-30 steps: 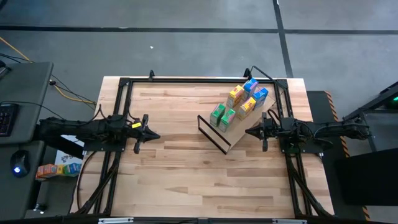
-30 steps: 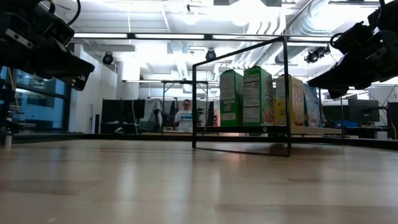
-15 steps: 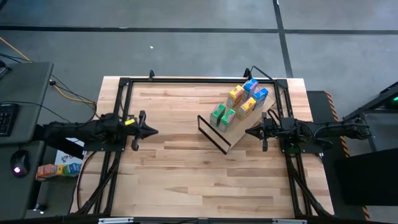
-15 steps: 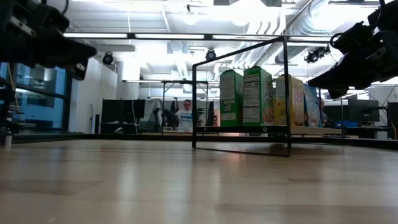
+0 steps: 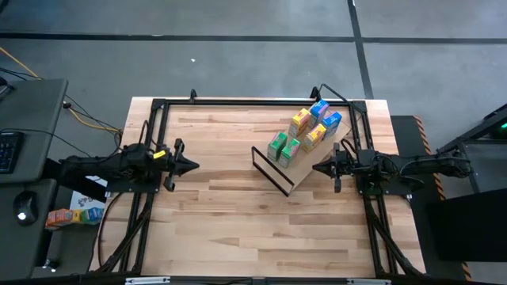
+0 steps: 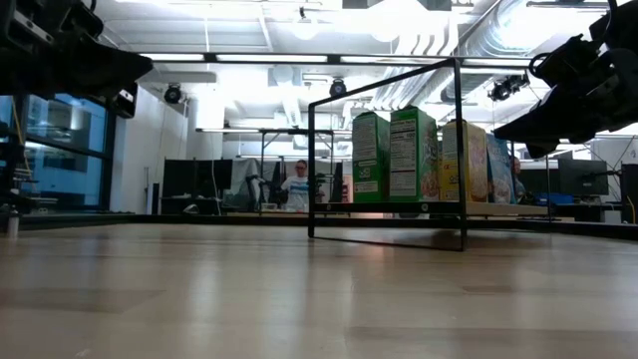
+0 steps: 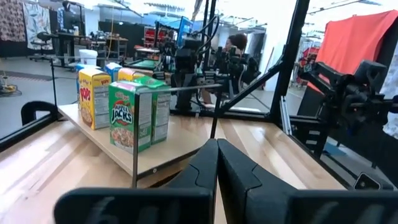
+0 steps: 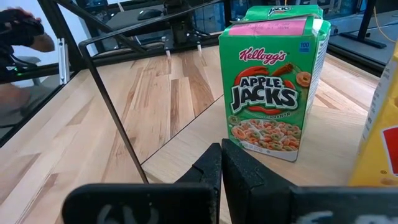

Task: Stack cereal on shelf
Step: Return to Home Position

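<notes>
The left gripper [image 5: 192, 166] has drawn farther from the shelf [image 5: 299, 171], fingers pressed together; the right gripper [image 5: 316, 167], likewise closed, should retreat level, clear of the cereal [image 5: 307, 131].

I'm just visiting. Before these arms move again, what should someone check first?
1. All cereal boxes upright on the shelf: ok.
2. The left tool shut, holding nothing: ok.
3. The right tool shut, holding nothing: ok.
4. The right tool apart from the boxes: ok, but near the shelf's edge.
5. The person behind, away from the table: ok.
</notes>
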